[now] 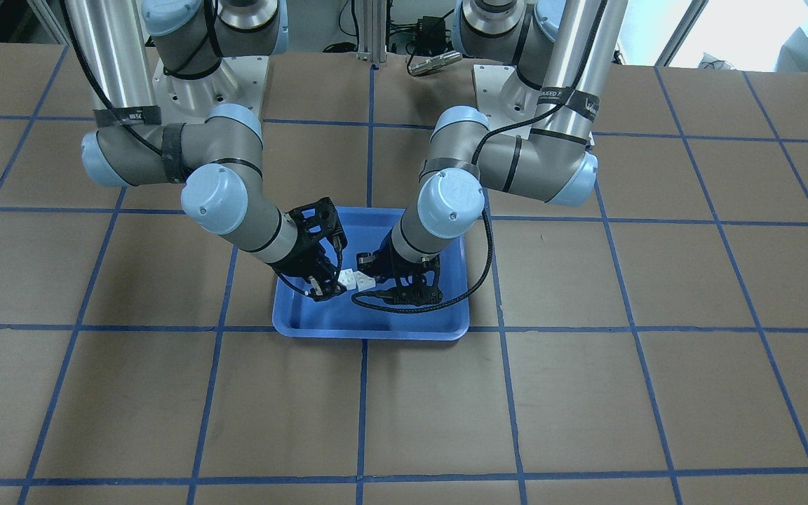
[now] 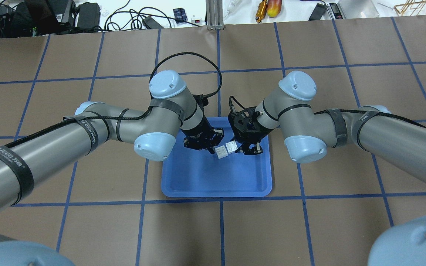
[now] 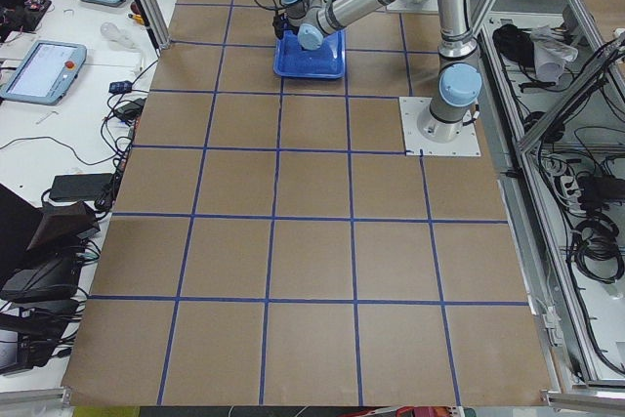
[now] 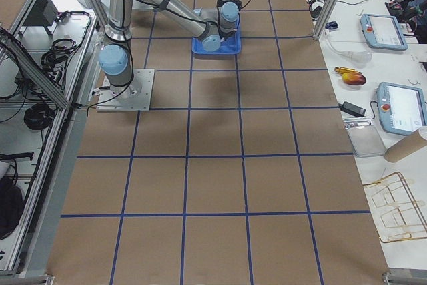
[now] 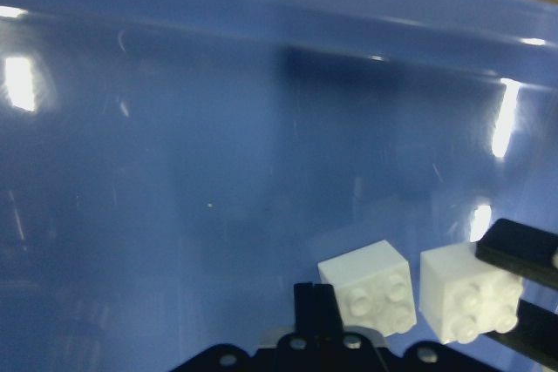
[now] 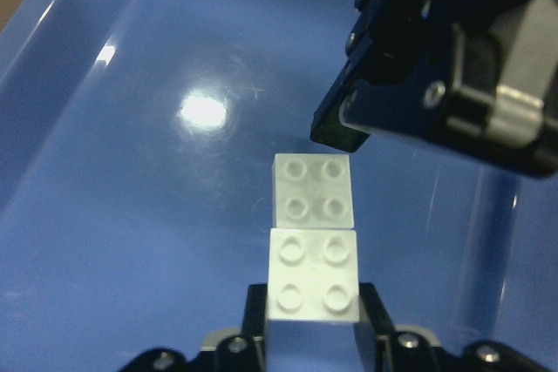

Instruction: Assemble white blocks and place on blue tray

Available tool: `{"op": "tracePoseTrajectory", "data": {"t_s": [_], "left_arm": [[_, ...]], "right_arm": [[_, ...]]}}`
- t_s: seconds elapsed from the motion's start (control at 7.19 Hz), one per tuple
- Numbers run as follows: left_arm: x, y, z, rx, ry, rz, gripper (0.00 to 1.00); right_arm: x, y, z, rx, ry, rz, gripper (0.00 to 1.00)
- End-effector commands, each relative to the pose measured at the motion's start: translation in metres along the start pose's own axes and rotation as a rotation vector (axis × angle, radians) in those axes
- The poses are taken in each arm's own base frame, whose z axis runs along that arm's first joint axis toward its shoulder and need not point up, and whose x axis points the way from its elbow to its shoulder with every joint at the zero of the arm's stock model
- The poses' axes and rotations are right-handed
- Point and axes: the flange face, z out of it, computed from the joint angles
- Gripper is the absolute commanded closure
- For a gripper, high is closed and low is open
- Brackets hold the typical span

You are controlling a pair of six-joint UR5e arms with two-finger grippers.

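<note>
Two white blocks lie side by side, studs up, low in the blue tray. My right gripper is shut on one block; the right wrist view shows this block between the fingers. The other block sits right against it, slightly turned, and a narrow gap shows in the left wrist view. My left gripper looks shut and empty. Its tip is beside this block and touches its edge. I cannot tell whether the blocks rest on the tray floor.
The tray sits mid-table on brown paper with blue grid tape. Both arms reach over its far half. Cables and tools lie along the table's far edge.
</note>
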Motion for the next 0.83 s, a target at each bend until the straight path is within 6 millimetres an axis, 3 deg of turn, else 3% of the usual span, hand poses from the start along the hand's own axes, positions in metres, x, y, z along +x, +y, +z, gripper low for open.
{"op": "tracePoseTrajectory", "data": {"t_s": [0.0,0.56,0.7], "left_arm": [[0.0,0.001,-0.001,0.001,0.0,0.003,1.0],[0.001,0.002,-0.002,0.003,0.001,0.008,1.0],[0.001,0.002,-0.003,0.004,0.002,0.005,1.0]], "right_arm": [[-0.001,-0.001,0.001,0.0,0.0,-0.003,1.0],[-0.003,-0.006,0.011,-0.001,-0.02,0.006,1.0],[-0.004,-0.006,0.012,0.002,-0.025,0.015,0.69]]}}
